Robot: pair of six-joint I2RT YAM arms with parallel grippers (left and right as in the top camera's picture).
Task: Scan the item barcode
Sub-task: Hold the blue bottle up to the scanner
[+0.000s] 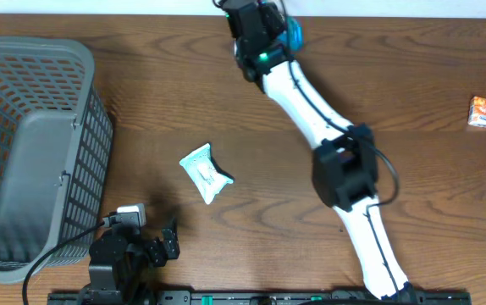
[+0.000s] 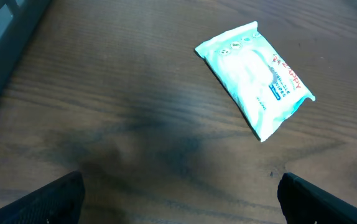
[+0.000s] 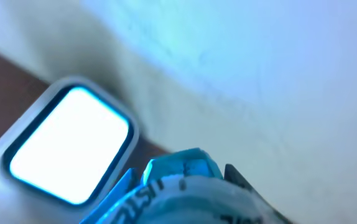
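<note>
The blue bottle (image 3: 185, 186) sits in the right gripper (image 1: 270, 34), whose jaws are narrowed around it at the far edge of the table (image 1: 412, 76). A lit rectangular window (image 3: 69, 144), probably the scanner, lies just to its left in the wrist view. The dark print on the bottle is too blurred to read.

A pale wipes packet (image 2: 255, 78) lies mid-table, its long axis running diagonally. It is ahead and to the right of the left gripper (image 1: 162, 241), whose jaws are wide and empty. That arm is clearly nearer. Its red lettering seems to end in "APPY", with "WIPES" beside it.
</note>
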